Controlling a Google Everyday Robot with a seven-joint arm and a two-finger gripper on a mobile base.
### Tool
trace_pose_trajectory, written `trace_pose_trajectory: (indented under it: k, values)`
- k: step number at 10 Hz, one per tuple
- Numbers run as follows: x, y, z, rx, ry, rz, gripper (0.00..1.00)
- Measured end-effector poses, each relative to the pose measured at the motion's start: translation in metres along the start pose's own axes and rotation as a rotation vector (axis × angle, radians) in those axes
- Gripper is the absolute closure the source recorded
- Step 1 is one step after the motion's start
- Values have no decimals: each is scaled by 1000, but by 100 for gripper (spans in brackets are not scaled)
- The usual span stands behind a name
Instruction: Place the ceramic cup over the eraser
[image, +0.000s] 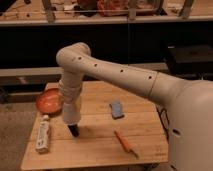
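While closed fingers (74, 131) hang above the table (95, 147), the eraser (117, 109) lies apart.

Wooden table (100, 146), grey floor (14, 132) at left, dark recess behind, long pale shelf (100, 21) above, warm dim light.

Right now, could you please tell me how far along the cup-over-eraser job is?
Done: nothing yet; the eraser lies uncovered on the table. In hand: the pincer is shut, high over the table left of the eraser, nothing visibly in it. Left: fetch the orange vessel at the table's left edge, the only cup-like thing in view, and set it over the eraser.
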Motion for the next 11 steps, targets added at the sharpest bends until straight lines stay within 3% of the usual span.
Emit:
trace_pose_trajectory:
  k: [7,11]
  values:
    - [-7,0,8,-34,-5,-25,100]
    - [-6,3,24,-60,20,-76,100]
